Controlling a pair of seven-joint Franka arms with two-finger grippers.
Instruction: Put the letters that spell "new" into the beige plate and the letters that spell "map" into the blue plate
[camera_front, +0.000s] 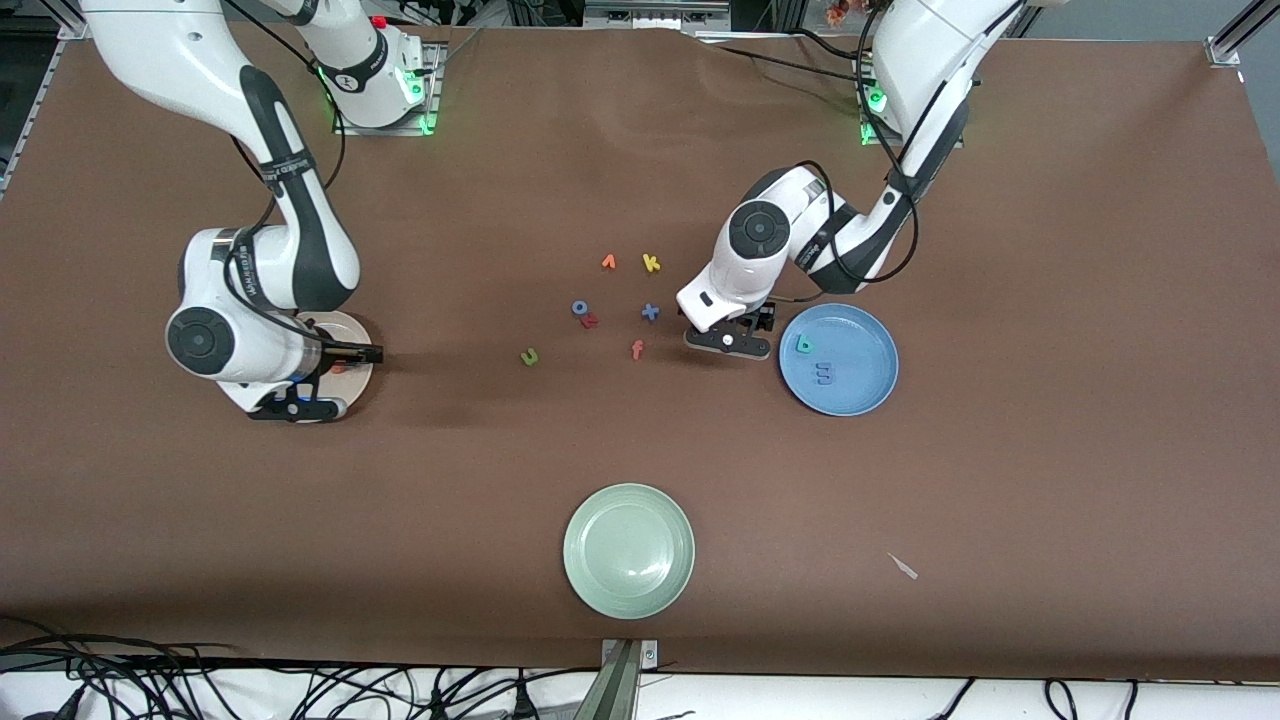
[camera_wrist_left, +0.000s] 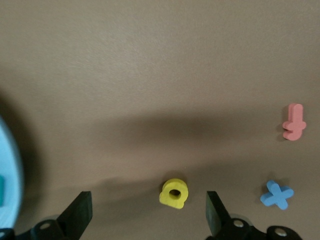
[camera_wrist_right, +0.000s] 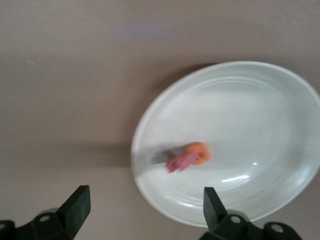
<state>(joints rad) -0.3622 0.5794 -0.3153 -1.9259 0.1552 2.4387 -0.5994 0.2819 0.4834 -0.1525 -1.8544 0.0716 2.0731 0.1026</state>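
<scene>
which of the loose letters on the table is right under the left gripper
The yellow a: it lies between the open fingers of the left gripper, while the blue x and orange f lie off to one side.

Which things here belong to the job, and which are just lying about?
Job: beige plate holding orange e and pink w; blue plate holding p, m; yellow a; green n.
Stray: green plate, k, x, f, o.

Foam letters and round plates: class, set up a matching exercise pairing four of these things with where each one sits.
1. blue foam m
2. orange foam e
3. yellow foam a
4. green foam n

A. in the beige round plate
B. on bare table, no claw over it
C. in the blue round plate
D. on the table between the open left claw fingers

Pairs: 1-C, 2-A, 3-D, 4-B
</scene>
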